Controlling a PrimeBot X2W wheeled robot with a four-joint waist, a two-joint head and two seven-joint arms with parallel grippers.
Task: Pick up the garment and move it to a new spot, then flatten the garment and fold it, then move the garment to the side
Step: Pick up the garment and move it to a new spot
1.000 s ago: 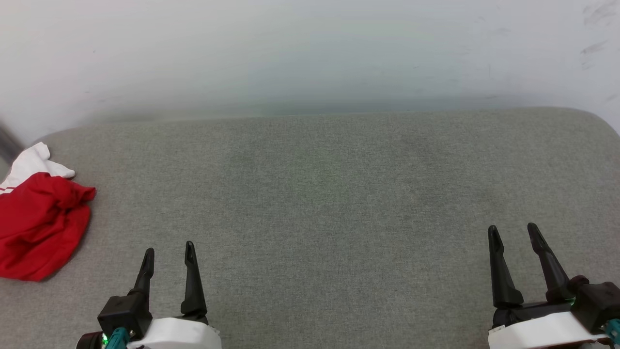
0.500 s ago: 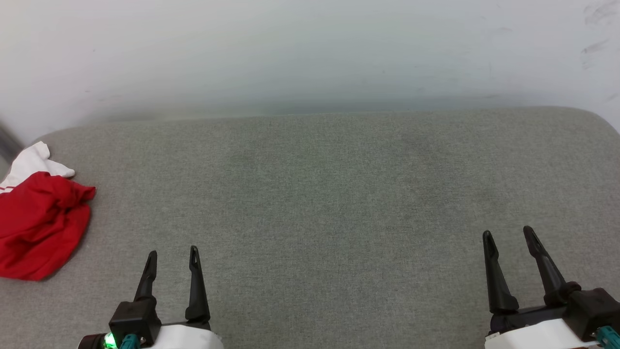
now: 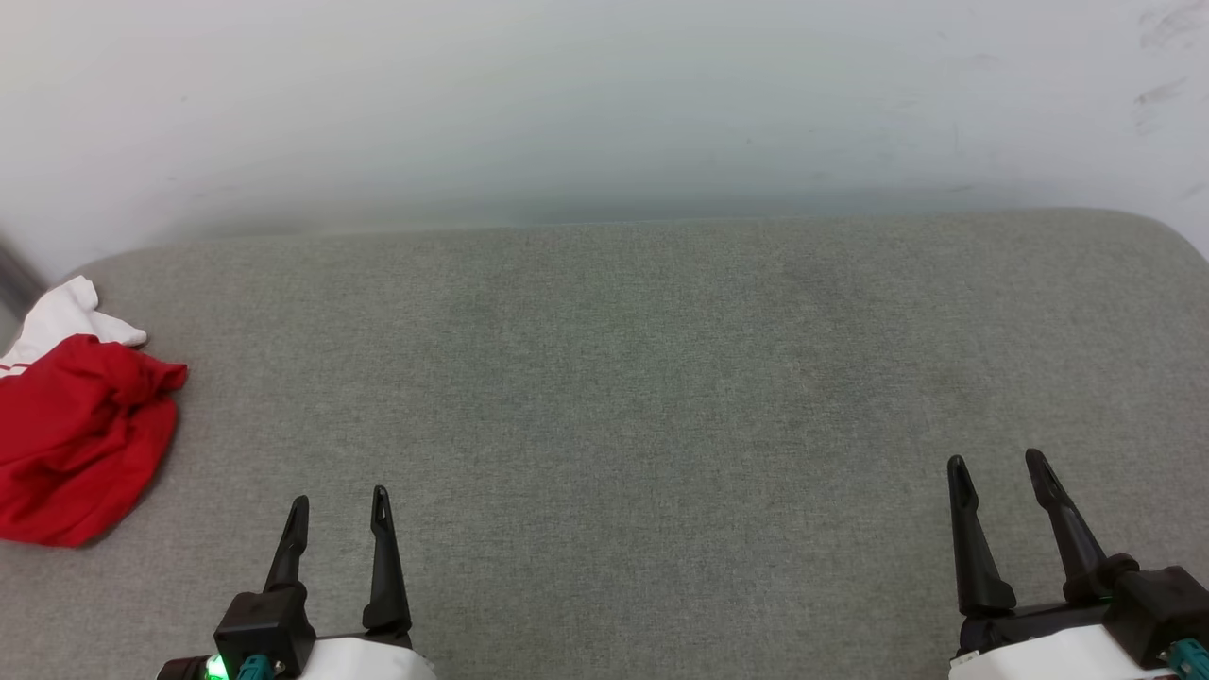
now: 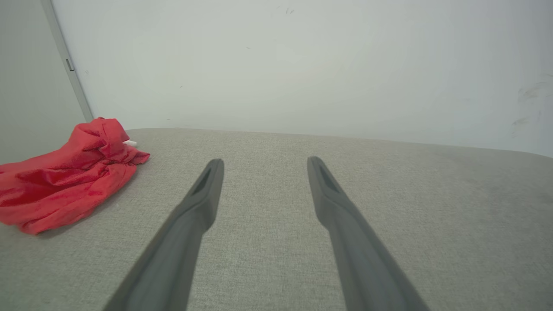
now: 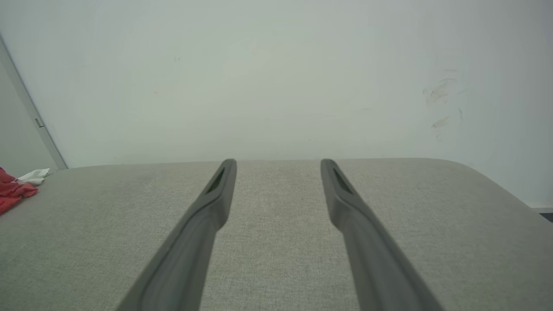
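Garment pick-up is judged to be the step in hand, and nothing has been grabbed yet. Nearest, at the bottom of the head view, the left end effector (image 3: 340,496) and the right end effector (image 3: 996,458) are seen low over the grey table (image 3: 614,378). Each has its two dark fingers spread apart, and nothing is held between them.

A bit farther, at the left edge of the table, the garment (image 3: 80,444) is found in a crumpled red heap. A white sleeve (image 3: 61,316) pokes out at its back end. The heap is near the left end effector and well apart from the right one. Farthest, a pale wall (image 3: 567,94) is seen behind the table.

To do the step well, the left end effector should be swung left and lowered onto the heap with its fingers wide. A thick bunched part should then be pinched, so the cloth is not lost when lifted. The table's bare middle looks like a good new spot.

Counted: one garment, two end effectors, two fingers on each, one table, one wall.
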